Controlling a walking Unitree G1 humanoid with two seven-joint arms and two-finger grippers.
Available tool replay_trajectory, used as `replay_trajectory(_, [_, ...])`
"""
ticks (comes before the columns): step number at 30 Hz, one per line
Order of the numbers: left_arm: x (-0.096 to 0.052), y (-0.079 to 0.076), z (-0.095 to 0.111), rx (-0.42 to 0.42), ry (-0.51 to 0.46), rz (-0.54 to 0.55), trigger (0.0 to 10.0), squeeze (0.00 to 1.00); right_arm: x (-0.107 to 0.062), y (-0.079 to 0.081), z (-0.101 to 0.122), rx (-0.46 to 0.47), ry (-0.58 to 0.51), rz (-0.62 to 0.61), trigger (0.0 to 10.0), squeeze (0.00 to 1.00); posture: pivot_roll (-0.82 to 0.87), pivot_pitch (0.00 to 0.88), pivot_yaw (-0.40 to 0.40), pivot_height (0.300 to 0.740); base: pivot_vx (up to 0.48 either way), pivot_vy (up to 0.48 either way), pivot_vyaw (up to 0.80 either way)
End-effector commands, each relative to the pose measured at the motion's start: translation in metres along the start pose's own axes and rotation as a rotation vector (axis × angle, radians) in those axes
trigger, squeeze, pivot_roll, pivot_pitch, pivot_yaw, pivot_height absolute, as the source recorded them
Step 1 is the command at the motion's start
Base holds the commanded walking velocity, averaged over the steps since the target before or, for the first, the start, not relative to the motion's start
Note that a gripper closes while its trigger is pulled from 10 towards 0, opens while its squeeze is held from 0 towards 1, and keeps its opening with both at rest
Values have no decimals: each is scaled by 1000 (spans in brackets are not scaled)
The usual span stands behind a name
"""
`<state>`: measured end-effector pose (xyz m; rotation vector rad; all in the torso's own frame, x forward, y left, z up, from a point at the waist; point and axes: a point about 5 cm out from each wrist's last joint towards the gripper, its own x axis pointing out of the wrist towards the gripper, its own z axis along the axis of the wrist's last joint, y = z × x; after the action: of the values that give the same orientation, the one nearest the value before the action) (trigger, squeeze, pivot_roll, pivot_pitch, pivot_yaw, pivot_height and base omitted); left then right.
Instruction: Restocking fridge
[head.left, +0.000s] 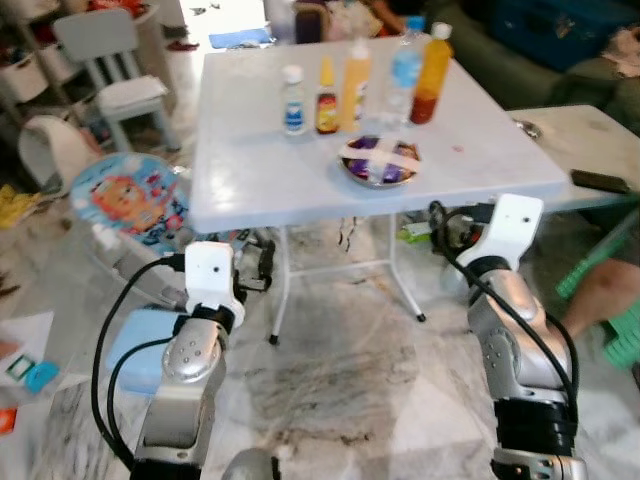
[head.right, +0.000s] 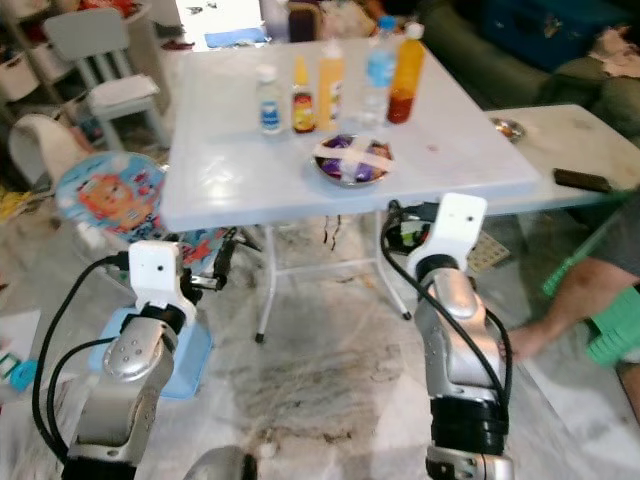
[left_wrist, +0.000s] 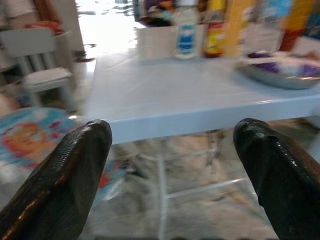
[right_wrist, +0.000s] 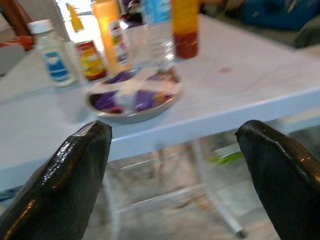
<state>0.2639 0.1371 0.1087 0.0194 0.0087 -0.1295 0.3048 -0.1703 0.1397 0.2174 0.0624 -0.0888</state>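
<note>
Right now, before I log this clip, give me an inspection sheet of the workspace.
Surface: pale blue table, bowl near the front edge, bottles behind it.
Job's things: small white bottle, sauce bottle, juice bottle, water bottle, orange bottle, metal bowl holding wrapped items.
Clutter: child's seat and toys on the floor.
Grippers: left gripper and right gripper both open, empty, short of the table edge.
Cables: black cables along both arms.
Surroundings: grey chair, a person's leg at right, marble floor.
</note>
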Motion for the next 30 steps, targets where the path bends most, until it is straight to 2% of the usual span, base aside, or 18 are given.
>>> replay_trajectory(1, [1, -3, 6, -4, -33, -33, 10000, 0, -3, -10, 0, 61, 11, -61, 10000, 0, 6, 0, -15, 740, 0, 0, 0])
replay_trajectory(6, [0, -7, 8, -2, -46, -61, 10000, 0, -3, -12, -3, 129, 31, -82, 10000, 0, 7, 0, -13, 740, 113, 0, 0])
replay_trajectory(30, [0, -8, 9, -6, -59, -88, 10000, 0, -2, -10, -6, 147, 56, -65, 10000, 0, 9, 0, -13, 740, 456, 0, 0])
